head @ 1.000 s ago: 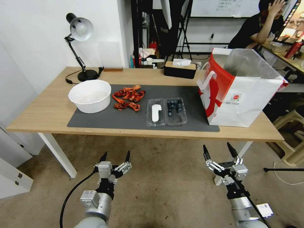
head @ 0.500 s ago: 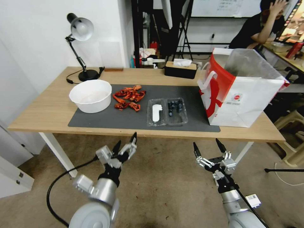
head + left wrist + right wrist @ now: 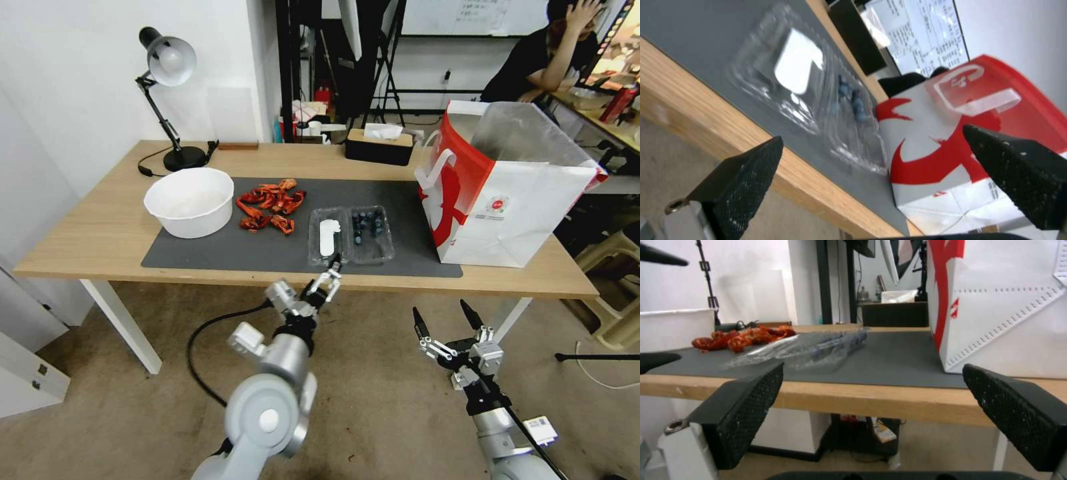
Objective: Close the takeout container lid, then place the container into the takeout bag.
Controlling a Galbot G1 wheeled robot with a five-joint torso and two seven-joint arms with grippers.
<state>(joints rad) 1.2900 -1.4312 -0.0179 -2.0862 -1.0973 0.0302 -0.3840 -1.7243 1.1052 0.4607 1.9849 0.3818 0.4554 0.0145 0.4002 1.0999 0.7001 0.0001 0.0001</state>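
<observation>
Left hand (image 3: 325, 278) hovers at the desk (image 3: 100, 233) edge, fingers spread and holding nothing.
The container (image 3: 351, 235) lies open on the grey mat (image 3: 267, 250), lid (image 3: 328, 235) at 9 o'clock of the berries, bag (image 3: 507, 193) at 3 o'clock. Right hand (image 3: 443, 315) hangs low, open and bare.

The right gripper (image 3: 871, 386) stood wide open at the bottom of the frame, below the counter (image 3: 889, 400) edge. At centre, the takeout container (image 3: 818, 346) lay open on a grey mat (image 3: 893, 363); the takeout bag (image 3: 1000, 306) filled the upper right.
</observation>
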